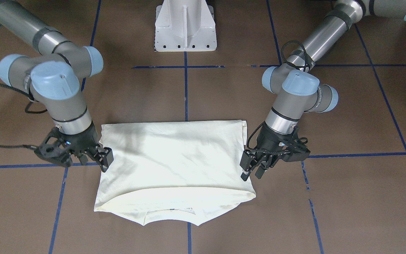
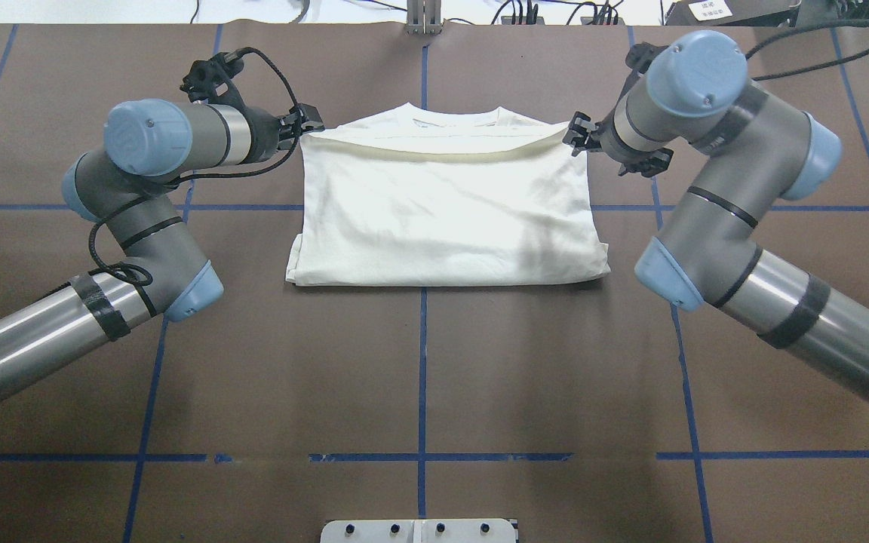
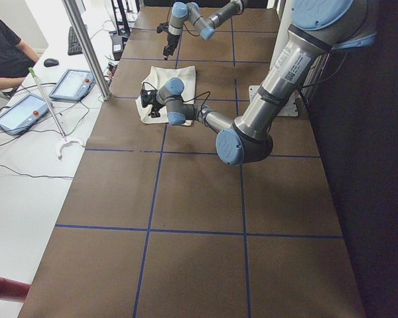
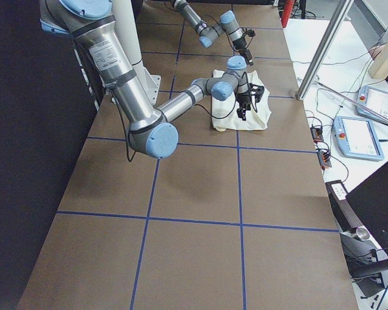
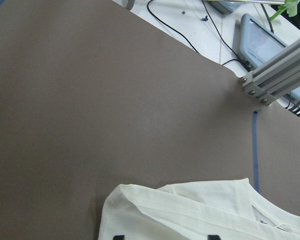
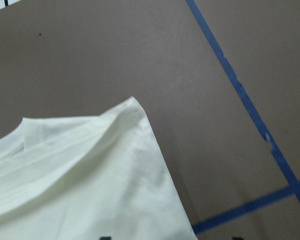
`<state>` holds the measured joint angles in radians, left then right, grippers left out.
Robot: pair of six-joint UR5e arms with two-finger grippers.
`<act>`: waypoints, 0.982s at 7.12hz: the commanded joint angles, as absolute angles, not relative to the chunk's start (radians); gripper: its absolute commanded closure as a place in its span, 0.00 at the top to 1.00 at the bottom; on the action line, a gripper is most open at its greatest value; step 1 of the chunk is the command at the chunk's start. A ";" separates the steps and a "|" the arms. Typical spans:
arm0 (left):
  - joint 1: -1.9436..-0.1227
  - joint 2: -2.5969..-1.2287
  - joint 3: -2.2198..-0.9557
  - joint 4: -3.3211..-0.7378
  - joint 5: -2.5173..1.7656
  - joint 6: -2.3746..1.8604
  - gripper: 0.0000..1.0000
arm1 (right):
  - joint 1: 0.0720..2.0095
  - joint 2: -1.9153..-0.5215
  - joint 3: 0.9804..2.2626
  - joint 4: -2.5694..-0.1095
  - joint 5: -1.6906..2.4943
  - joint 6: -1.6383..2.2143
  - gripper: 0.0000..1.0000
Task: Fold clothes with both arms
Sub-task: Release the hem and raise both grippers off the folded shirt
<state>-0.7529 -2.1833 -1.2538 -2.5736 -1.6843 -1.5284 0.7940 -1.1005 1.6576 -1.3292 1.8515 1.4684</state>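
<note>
The folded cream T-shirt [image 2: 442, 211] lies flat on the brown table [image 2: 419, 362], midway along its far edge, with the collar toward that edge. The left gripper [image 1: 252, 172] is at the shirt's left collar-end corner and the right gripper [image 2: 579, 136] at the right collar-end corner. Both have their fingers spread apart.

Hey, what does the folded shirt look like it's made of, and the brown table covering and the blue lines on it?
Folded shirt: probably soft cotton knit, matte cream; it drapes, creases softly, with stitched seams.
Brown table covering: looks like matte paper or thin mat, flat and glare-free; cannot tell which.
Blue lines: likely adhesive tape; thin strips with gaps and worn spots.
</note>
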 commanded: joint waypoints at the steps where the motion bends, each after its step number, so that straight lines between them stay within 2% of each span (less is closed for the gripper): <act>1: -0.753 -2.171 -1.276 -2.605 -1.703 -1.535 0.71 | 0.653 -1.291 1.872 -1.322 1.838 1.705 1.00; 2: -0.753 -2.163 -1.279 -2.606 -1.703 -1.534 0.72 | 0.599 -1.302 1.871 -1.321 1.766 1.736 0.99; 3: -0.752 -2.155 -1.284 -2.606 -1.701 -1.535 0.73 | 0.589 -1.281 1.837 -1.322 1.740 1.738 0.87; 5: -0.753 -2.151 -1.301 -2.602 -1.697 -1.536 0.73 | 0.592 -1.230 1.754 -1.324 1.689 1.736 0.78; 7: -0.752 -2.137 -1.325 -2.597 -1.697 -1.536 0.73 | 0.595 -1.249 1.735 -1.322 1.689 1.727 0.70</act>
<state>-0.7521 -2.1415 -1.3125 -2.6002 -1.6971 -1.5355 0.5936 -1.2405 1.7444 -1.3227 1.6926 1.7319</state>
